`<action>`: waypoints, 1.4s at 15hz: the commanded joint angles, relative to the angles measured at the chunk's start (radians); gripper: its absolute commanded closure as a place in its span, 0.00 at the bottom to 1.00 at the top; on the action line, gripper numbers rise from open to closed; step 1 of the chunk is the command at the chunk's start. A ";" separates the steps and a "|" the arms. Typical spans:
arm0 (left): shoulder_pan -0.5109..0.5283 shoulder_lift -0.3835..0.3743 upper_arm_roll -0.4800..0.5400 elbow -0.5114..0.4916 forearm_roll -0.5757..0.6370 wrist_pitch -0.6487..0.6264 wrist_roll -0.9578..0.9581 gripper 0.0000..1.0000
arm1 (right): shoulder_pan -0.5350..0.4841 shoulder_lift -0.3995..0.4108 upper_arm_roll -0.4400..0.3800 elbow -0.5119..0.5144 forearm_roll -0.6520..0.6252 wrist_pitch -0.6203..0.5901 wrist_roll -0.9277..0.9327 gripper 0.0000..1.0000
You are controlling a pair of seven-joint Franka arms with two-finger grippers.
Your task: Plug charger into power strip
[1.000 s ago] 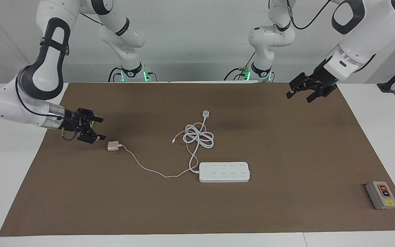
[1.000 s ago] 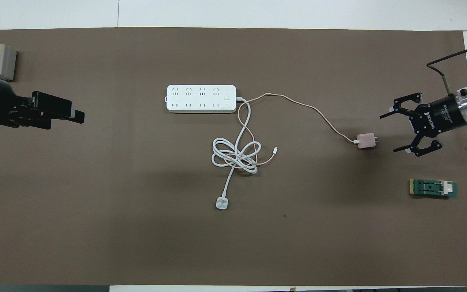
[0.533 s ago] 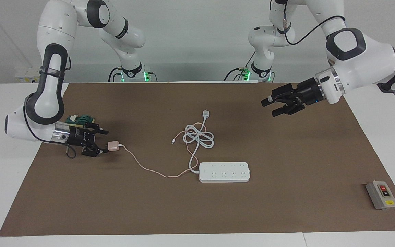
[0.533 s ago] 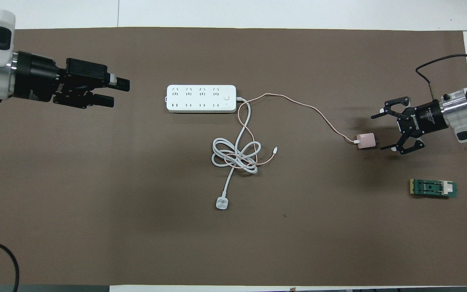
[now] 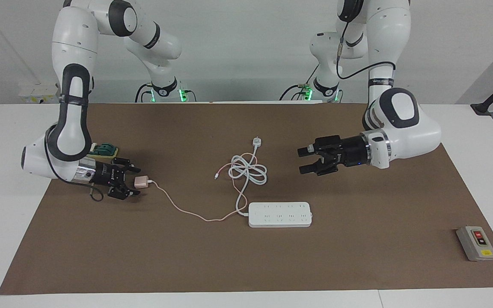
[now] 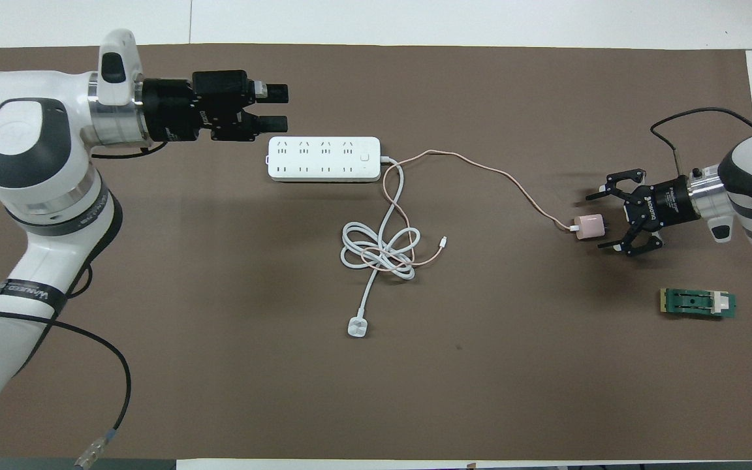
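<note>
- Reaching for the charger (image 5: 141,182) with my right tool (image 5: 132,179), I have its fingers spread wide, one on each side of the pink cube and low over the counter (image 5: 357,256); nothing is gripped yet.
- I judge this as the pick-up step: the charger lies flat toward the right arm's end of the counter, well apart from the power strip (image 5: 280,214), and its thin pink cable (image 5: 186,211) runs across the counter toward the strip.
- My left tool (image 5: 305,160) hangs released and empty over the counter beside the coiled white cord (image 5: 247,172); from overhead it covers the counter just beside the strip's end.
- Next move, as I see it: close the right tool squarely on the cube's sides, lift, and turn the prongs down toward a socket. I can't quite tell whether a finger already touches the cube.
- The left tool could press on the strip to steady it for the plug-in.
- Room: open counter lies between charger and strip, though the pink cable is tangled into the cord coil and may drag.
- A green part (image 6: 698,303) sits near the right tool, closer to the robots; the button box (image 5: 476,243) is well clear at the other end.
</note>
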 commanded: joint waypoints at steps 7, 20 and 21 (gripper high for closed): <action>-0.015 -0.136 0.008 -0.472 -0.271 -0.049 0.413 0.00 | 0.000 -0.022 0.001 -0.081 0.040 0.069 -0.120 0.78; -0.041 -0.143 0.008 -0.499 -0.351 -0.002 0.404 0.00 | 0.092 -0.028 0.003 0.088 0.036 -0.024 0.131 1.00; -0.052 -0.128 0.008 -0.468 -0.349 0.006 0.390 0.00 | 0.116 -0.028 0.003 0.116 0.036 -0.035 0.170 1.00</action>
